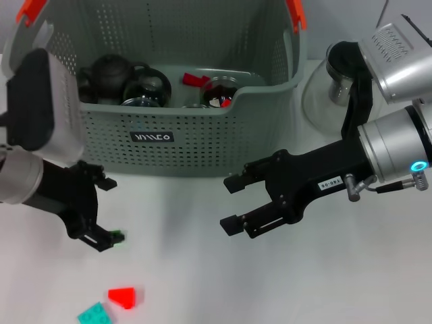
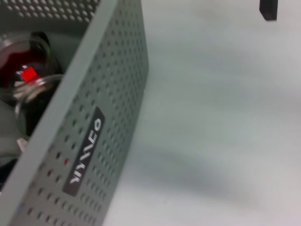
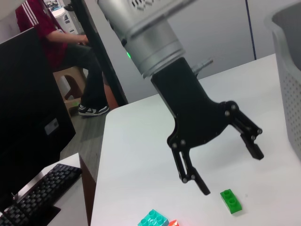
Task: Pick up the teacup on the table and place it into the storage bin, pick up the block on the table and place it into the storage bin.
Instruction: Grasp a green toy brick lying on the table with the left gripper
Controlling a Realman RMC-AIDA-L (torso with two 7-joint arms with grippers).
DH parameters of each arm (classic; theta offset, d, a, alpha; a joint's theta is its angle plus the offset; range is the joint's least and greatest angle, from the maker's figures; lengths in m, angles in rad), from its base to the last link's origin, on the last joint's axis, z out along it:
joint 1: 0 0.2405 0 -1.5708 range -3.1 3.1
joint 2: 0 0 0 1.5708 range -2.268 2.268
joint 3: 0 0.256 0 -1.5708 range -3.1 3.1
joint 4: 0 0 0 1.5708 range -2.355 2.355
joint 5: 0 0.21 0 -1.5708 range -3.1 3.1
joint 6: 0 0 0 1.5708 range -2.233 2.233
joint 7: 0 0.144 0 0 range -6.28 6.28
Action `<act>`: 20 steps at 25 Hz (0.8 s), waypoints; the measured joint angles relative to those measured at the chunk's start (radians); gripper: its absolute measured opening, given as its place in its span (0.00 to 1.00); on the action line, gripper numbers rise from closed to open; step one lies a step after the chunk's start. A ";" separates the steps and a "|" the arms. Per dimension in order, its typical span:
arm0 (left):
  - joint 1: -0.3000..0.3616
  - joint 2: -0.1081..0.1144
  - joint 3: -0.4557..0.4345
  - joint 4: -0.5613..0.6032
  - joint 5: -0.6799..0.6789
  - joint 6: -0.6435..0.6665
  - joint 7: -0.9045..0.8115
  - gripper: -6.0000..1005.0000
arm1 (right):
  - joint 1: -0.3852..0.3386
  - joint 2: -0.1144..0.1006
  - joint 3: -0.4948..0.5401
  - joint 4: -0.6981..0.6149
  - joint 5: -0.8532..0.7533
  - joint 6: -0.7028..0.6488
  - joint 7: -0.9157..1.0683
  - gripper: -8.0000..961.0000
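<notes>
Large grey-green perforated plastic storage bin (image 1: 202,135) with orange-red handle tabs standing at the 12 o'clock side of the white counter (image 1: 202,270), already loaded with a dark teapot (image 1: 111,71), clear glass teacups (image 1: 145,91) and a red piece (image 1: 196,80); no teacup seen loose on the counter, so the teacup step judged complete. Left pincer (image 1: 101,212) at 9 o'clock of the head view, fingers released and spread wide, hovering just above a small green studded plastic block (image 3: 232,200); in the head view only a green edge of that block showing beside the lower fingertip. Spread of the fingers and their downward pose judged as preparation for straddling the green block before closing. Red wedge-shaped block (image 1: 123,296) and teal studded block (image 1: 94,314) lying close together at 7 o'clock, near the counter edge, apart from the pincer. Right pincer (image 1: 229,202) held level at centre, 3 o'clock of the left one, fingers released with nothing between them, well clear of the bin front wall; judged parked to leave the left arm room. Clear glass pot (image 1: 331,84) with black handle at 2 o'clock, beside the bin, partly hidden behind the right arm. Next move judged to call for a short descent and a centred closure on the green block, since a small studded piece can slip sideways.
</notes>
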 joint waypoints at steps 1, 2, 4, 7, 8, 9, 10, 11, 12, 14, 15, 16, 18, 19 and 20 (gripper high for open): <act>-0.001 0.000 0.010 0.004 0.013 -0.004 -0.004 0.95 | 0.000 0.000 0.000 0.000 0.000 0.000 0.000 0.89; -0.001 0.000 0.021 0.007 0.024 -0.009 -0.008 0.95 | 0.000 0.001 0.000 0.000 0.000 0.001 0.000 0.89; -0.001 0.000 0.030 0.010 0.033 -0.014 -0.013 0.95 | 0.000 0.002 0.000 0.000 0.000 0.002 -0.001 0.89; -0.012 0.002 0.075 0.017 0.072 -0.025 -0.060 0.95 | -0.002 0.002 0.001 0.000 0.000 0.002 -0.001 0.89; -0.015 0.003 0.087 0.022 0.084 -0.026 -0.068 0.95 | -0.002 0.002 0.001 0.000 0.000 0.002 0.000 0.89; -0.018 0.003 0.097 0.029 0.096 -0.026 -0.073 0.95 | -0.002 0.002 0.001 0.001 0.000 0.002 0.001 0.89; -0.022 0.003 0.106 0.037 0.106 -0.027 -0.077 0.95 | -0.002 0.002 0.000 0.001 0.000 0.003 0.001 0.89; -0.026 0.003 0.113 0.047 0.115 -0.028 -0.080 0.95 | -0.003 0.002 0.000 0.001 0.000 0.003 0.001 0.89; -0.030 0.004 0.118 0.056 0.121 -0.030 -0.083 0.95 | -0.003 0.002 0.001 0.001 0.001 0.004 0.001 0.89; -0.036 0.004 0.126 0.069 0.129 -0.033 -0.085 0.94 | -0.004 0.002 0.004 0.001 0.002 0.004 0.001 0.89; -0.039 0.004 0.127 0.072 0.129 -0.033 -0.086 0.94 | -0.005 0.002 0.005 0.001 0.002 0.005 0.001 0.89; -0.040 0.004 0.128 0.074 0.129 -0.034 -0.086 0.93 | -0.005 0.002 0.006 0.001 0.002 0.005 0.001 0.89; -0.043 0.004 0.129 0.075 0.128 -0.036 -0.086 0.91 | -0.005 0.002 0.006 0.001 0.003 0.005 0.002 0.89; -0.045 0.004 0.131 0.079 0.128 -0.039 -0.086 0.89 | -0.005 0.002 0.006 0.001 0.003 0.005 0.002 0.89; -0.047 0.004 0.133 0.083 0.128 -0.041 -0.086 0.88 | -0.005 0.002 0.006 0.001 0.003 0.005 0.002 0.89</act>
